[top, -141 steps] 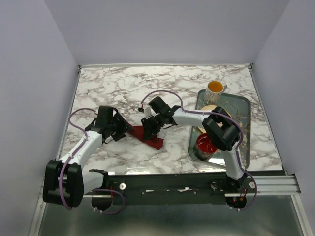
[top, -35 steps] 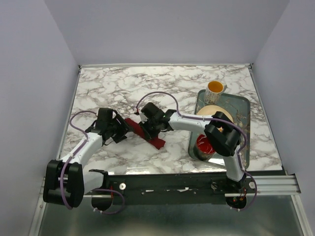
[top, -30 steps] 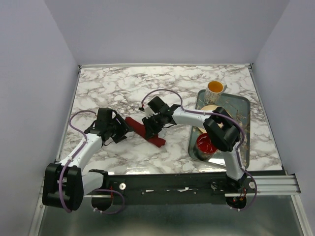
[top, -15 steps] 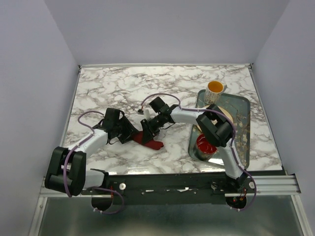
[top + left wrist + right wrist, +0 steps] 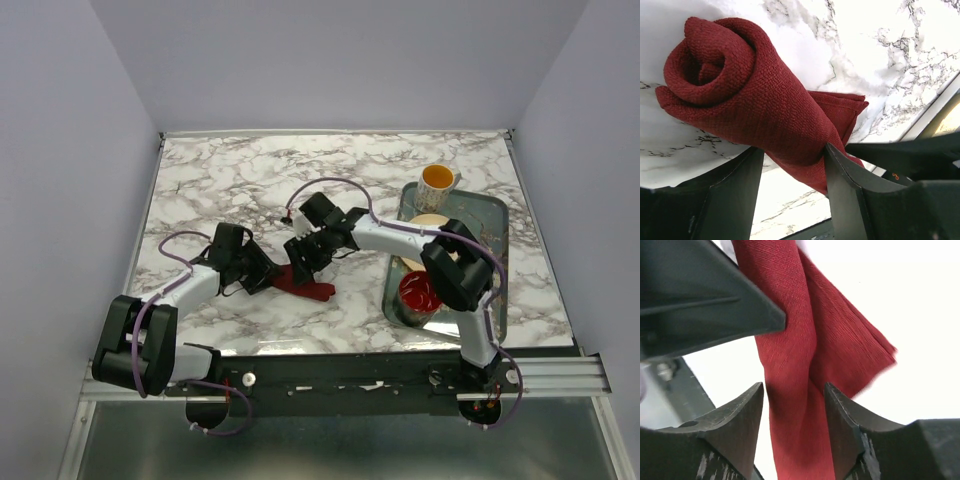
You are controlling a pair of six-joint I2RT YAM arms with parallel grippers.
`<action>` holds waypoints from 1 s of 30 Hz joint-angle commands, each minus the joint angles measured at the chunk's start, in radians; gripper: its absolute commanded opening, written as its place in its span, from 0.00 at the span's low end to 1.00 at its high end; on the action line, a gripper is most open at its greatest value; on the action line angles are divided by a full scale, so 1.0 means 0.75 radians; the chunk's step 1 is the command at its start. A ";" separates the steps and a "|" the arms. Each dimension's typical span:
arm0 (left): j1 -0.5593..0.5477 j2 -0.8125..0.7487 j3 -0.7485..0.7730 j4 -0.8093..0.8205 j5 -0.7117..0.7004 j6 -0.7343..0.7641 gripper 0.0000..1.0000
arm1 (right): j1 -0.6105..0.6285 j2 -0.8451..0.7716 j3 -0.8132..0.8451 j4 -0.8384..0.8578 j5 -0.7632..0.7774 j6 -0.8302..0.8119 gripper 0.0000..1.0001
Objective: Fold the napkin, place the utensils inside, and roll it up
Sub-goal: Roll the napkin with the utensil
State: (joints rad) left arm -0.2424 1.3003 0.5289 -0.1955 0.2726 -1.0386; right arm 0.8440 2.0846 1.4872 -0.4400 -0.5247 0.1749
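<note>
napkin, largely rolled into a coil, lying toward 7 o'clock of the table centre. left pincer clamped across the roll; right pincer straddles the flat tail, grip impossible to tell. fork unseen, perhaps inside. remaining: rolling up the tail.

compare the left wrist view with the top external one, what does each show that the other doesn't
Only the left wrist view shows that the napkin is rolled into a spiral at its end, with the roll wedged between the fingers of the left end effector. Only the top external view shows both arms, not just their fingers, and the tray with a mug and red bowl. Both show the maroon napkin lying on the marble table.
</note>
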 commanded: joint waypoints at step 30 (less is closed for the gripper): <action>0.010 0.076 -0.004 0.034 0.076 -0.026 0.60 | 0.480 -0.082 -0.040 0.084 1.203 -0.280 0.57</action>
State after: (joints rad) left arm -0.2394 1.3357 0.5308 -0.1532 0.3180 -1.0607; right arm 1.1934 2.0083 1.4765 -0.4217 0.3481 -0.0101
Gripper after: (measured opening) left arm 0.596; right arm 0.573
